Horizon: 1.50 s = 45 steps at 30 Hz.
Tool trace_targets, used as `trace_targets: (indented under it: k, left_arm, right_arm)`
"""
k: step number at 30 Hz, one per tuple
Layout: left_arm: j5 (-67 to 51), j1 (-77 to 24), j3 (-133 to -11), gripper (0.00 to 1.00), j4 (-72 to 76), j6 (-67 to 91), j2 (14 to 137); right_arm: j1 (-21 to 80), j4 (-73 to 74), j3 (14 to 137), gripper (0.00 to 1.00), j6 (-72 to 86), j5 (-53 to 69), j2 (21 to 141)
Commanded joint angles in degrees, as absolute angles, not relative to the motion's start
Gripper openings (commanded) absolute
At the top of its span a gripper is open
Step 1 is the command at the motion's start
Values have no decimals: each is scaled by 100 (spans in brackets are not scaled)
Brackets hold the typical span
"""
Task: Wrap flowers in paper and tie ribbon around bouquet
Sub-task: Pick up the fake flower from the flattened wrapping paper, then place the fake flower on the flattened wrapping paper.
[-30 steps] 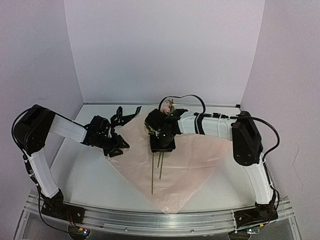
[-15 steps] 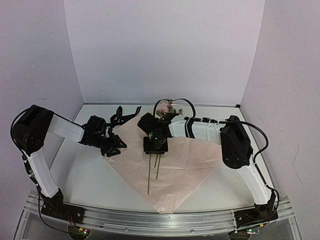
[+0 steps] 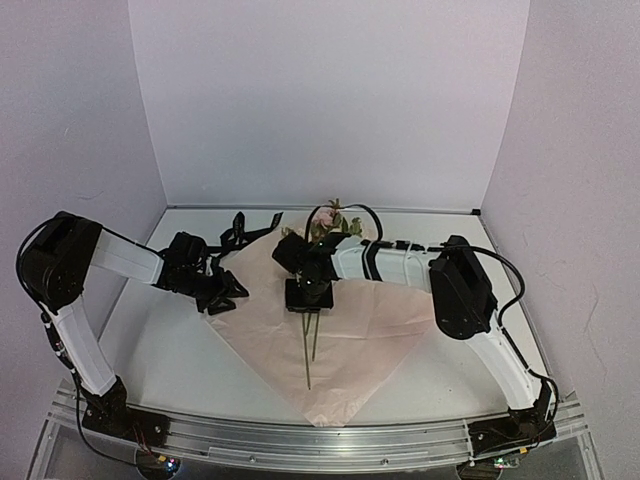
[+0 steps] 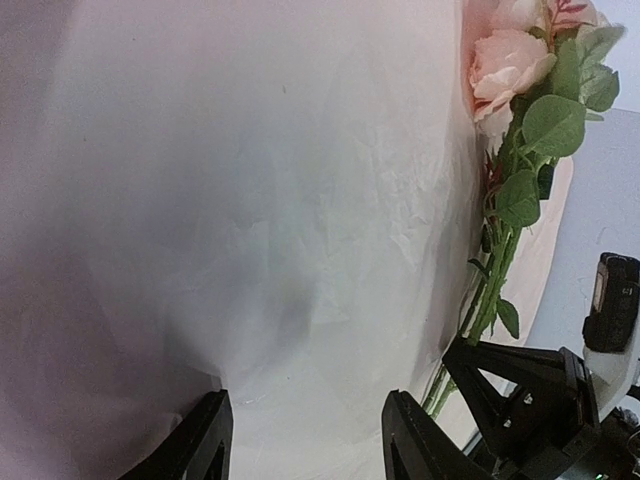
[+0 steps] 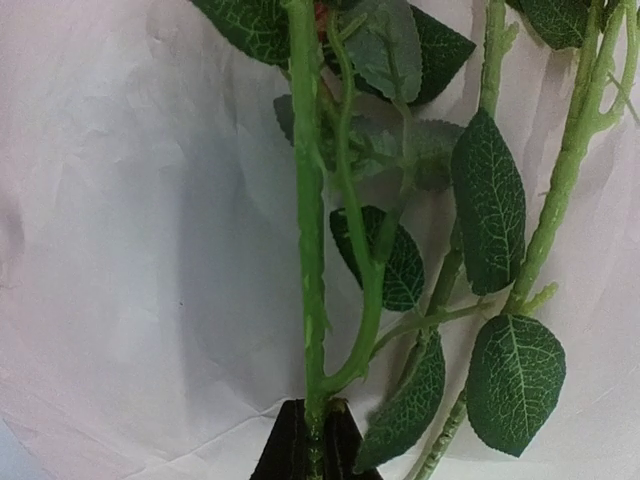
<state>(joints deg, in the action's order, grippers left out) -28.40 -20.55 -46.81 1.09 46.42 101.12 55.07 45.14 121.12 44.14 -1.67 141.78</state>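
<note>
1. The right gripper (image 5: 313, 445) has its fingers pressed together on a green stem of the flowers (image 4: 505, 65), which lie on the paper (image 3: 370, 330)
2. The left gripper (image 4: 305, 440) hovers at the paper's left edge with its fingers apart; whether they touch the sheet is unclear
3. The blossoms point to the far wall, and the stems point toward the arm bases

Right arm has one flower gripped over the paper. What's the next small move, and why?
Probably shift the flower stem with the right end effector, to arrange the flowers on the paper. The left one stands open at the paper's left edge, while the right end effector is shut on the stem of one flower, holding it over the sheet's middle.
</note>
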Motion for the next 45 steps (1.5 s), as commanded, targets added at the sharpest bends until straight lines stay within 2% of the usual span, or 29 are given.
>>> trace_targets:
  k: [1, 10, 17, 25, 36, 45]
  left_arm:
    - [-2541, -1962, -4501, 53, -413, 4526, 10069]
    - [-2543, -1910, -4464, 53, -427, 4492, 10075]
    - [-2567, -1896, -4474, 53, -423, 4480, 10097]
    - [-2583, -1890, -4536, 53, -454, 4483, 10131]
    - [-2580, -1891, -4620, 53, -536, 4474, 10176]
    - [-2549, -1876, -4658, 53, -640, 4438, 10160]
  right_arm:
    - [5537, 4587, 12239, 0, 4320, -317, 13705]
    - [5466, 4377, 12032, 0, 4231, -593, 12901]
    - [4978, 4281, 11557, 0, 4359, -600, 12664]
    - [4378, 4189, 11321, 0, 4343, -609, 12794]
    - [4314, 4117, 10867, 0, 4762, -771, 12851]
    - [4155, 4080, 11590, 0, 4253, -247, 13609]
